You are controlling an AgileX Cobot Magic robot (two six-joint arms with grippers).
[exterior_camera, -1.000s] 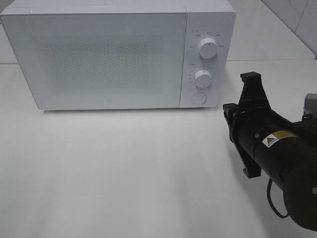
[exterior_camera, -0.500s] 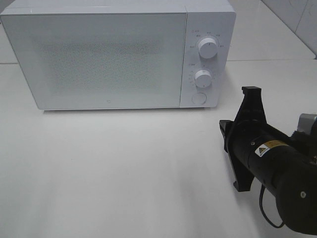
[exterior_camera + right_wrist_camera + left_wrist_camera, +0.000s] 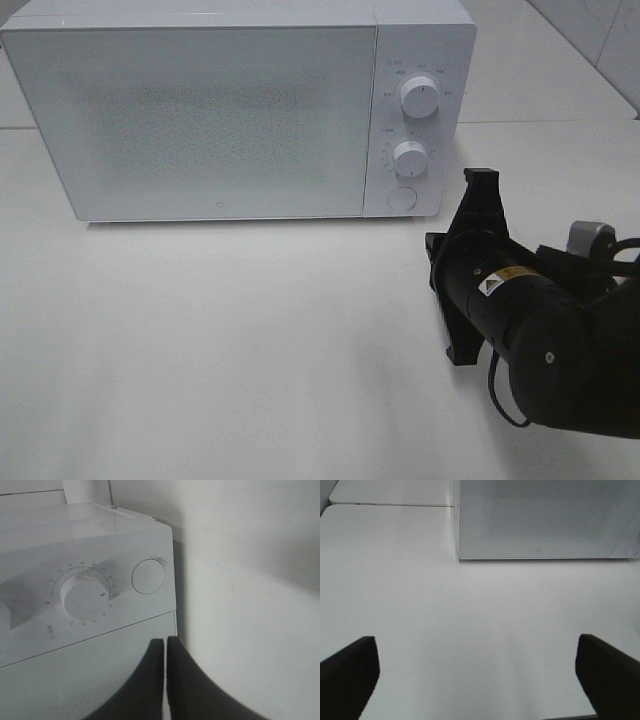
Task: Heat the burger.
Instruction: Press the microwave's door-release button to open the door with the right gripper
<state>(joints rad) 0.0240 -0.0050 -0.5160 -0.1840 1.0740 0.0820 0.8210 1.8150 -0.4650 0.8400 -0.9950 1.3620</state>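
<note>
Right gripper (image 3: 165, 642) has shifted nearer the microwave (image 3: 220, 120), jaws pressed together facing its round button (image 3: 148, 576); left gripper (image 3: 476, 647) jaws spread above desk (image 3: 200, 350). Burger's place cannot be told; microwave door shut.

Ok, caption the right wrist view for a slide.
Shut right pincer facing the round button beside a dial on the white microwave.

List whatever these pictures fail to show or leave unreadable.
1. The burger: in no view; the shut, opaque microwave door hides whatever is inside.
2. The dial markings: too small to read in the exterior high view.
3. The left gripper: only fingertips show, cut off by the left wrist view's edge.
</note>
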